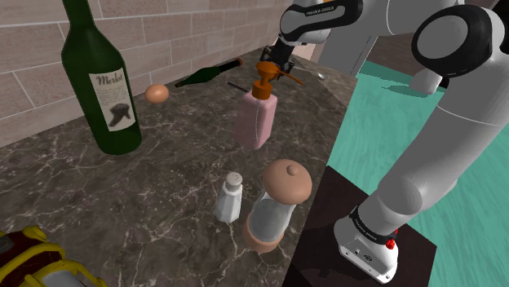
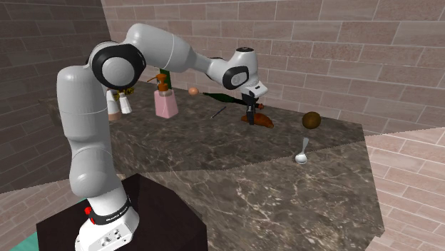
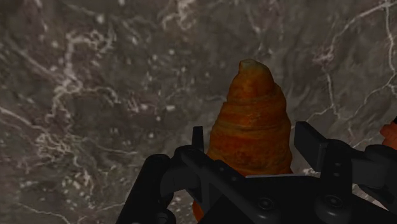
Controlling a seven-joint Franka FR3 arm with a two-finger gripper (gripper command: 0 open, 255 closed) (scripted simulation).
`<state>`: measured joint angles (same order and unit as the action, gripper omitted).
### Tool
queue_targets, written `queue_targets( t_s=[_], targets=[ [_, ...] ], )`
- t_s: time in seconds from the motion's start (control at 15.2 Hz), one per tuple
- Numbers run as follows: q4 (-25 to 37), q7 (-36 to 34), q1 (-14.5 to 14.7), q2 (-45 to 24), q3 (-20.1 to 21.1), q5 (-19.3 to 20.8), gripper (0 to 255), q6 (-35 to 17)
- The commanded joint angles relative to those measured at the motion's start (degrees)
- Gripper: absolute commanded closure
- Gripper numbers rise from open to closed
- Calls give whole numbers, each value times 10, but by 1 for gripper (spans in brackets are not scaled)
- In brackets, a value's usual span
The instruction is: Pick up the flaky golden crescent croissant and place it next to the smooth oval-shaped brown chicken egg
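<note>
My pincer (image 3: 249,141) straddles the croissant (image 3: 251,108), which lies on the counter (image 3: 95,95). I cannot tell whether it grips yet. I'd squeeze the thick middle gently, lift straight up, then carry it over the lying bottle (image 1: 204,76) to the egg (image 1: 157,93), close beside it.

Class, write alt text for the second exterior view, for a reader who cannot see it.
A white robot arm reaches from its stand over a dark marbled counter, its black gripper pointing down at an orange-brown croissant. Farther back by the brick wall sit a small brown egg and a pink dispenser bottle; a spoon lies nearer the camera.
</note>
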<state>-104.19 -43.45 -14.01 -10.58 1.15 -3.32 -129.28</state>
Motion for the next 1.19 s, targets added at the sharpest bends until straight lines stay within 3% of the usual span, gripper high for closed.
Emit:
queue_targets(
  t_s=[0.0, 0.2, 1.12],
  targets=[
    [0, 0, 0, 0, 0, 0, 255, 0],
    [0, 0, 0, 0, 0, 0, 255, 0],
    [85, -6, 0, 17, -1, 3, 255, 102]
  ],
)
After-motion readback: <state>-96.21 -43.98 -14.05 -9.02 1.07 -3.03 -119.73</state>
